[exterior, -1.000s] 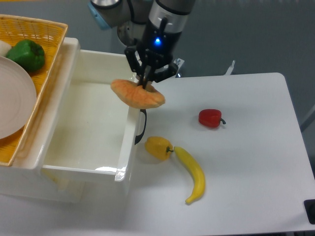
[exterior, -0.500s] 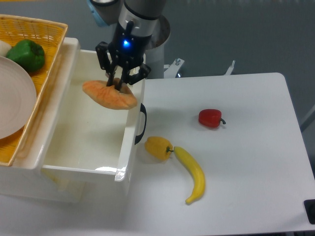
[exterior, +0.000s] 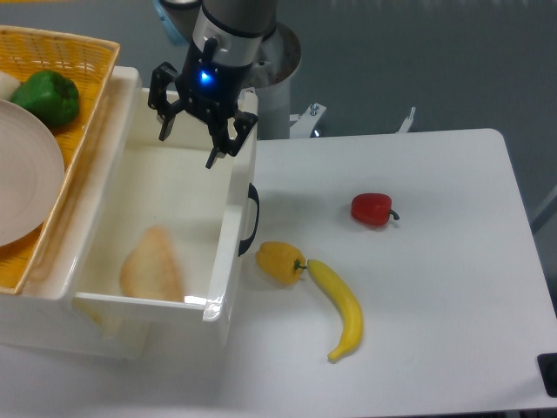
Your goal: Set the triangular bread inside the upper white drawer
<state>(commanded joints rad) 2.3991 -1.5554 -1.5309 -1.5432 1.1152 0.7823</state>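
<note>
The triangular bread (exterior: 151, 266) is still moving in the upper white drawer (exterior: 231, 235), near its front wall. The drawer is pulled out, with its black handle (exterior: 251, 219) on the right side. My gripper (exterior: 188, 144) hangs above the drawer's back part with its fingers spread open and nothing between them. It is well above and behind the bread.
A yellow wicker basket (exterior: 83, 61) with a green pepper (exterior: 47, 96) and a white plate (exterior: 26, 170) sits at the left over the drawer unit. On the white table lie a yellow pepper (exterior: 279, 260), a banana (exterior: 339, 307) and a red pepper (exterior: 372, 209).
The gripper moved left over the drawer and opened. The bread left the fingers and is now still moving in the drawer near the front.
</note>
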